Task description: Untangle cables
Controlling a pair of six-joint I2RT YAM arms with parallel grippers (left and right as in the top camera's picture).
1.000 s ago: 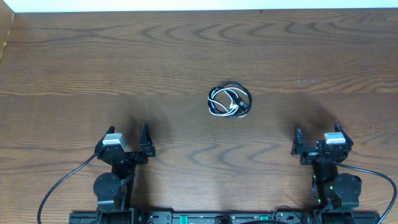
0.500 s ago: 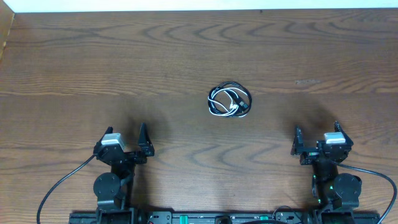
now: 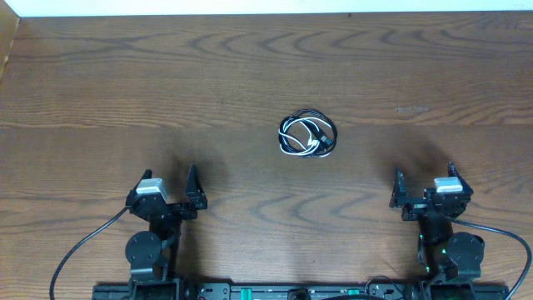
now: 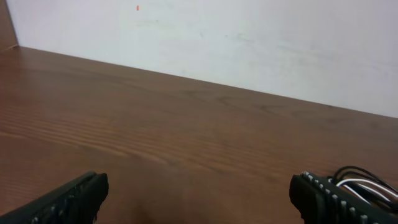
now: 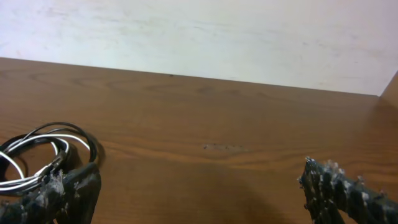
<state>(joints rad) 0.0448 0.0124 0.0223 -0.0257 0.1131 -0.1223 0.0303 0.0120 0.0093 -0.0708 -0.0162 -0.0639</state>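
Cables point(image 3: 307, 136) lie as one small coiled bundle just right of centre in the overhead frame: a white strand looped in with black ones, flat on the wooden table point(image 3: 166, 75). Individual plug ends are too small to pick out.

Left gripper point(image 3: 171, 183): lower left of overhead frame, well apart from the bundle. Its wrist view shows the two fingers wide apart at the bottom corners with bare wood between them, so released and carrying nothing. The bundle shows only at the lower right edge of that view point(image 4: 367, 179), partly behind the right-hand finger.

Right gripper point(image 3: 425, 185): lower right of overhead frame, also well apart from the bundle. Its fingers are spread to the bottom corners of its wrist view, so likewise released and empty. The coil sits at the lower left of that view point(image 5: 43, 149), beyond the left-hand finger.

Judgement: the task is at its very start. The coil looks intact, with no strand pulled free and neither arm near it. The step in hand is the approach.

Next move, as I read it: one arm reaches up-frame to the coil and pinches a single outer loop or a plug end, not the whole bundle. The other arm then pins or takes a different strand so the two can be drawn apart. The white strand gives the clearest visual target. The loops lie thin and flat, so the fingers must close low against the table.
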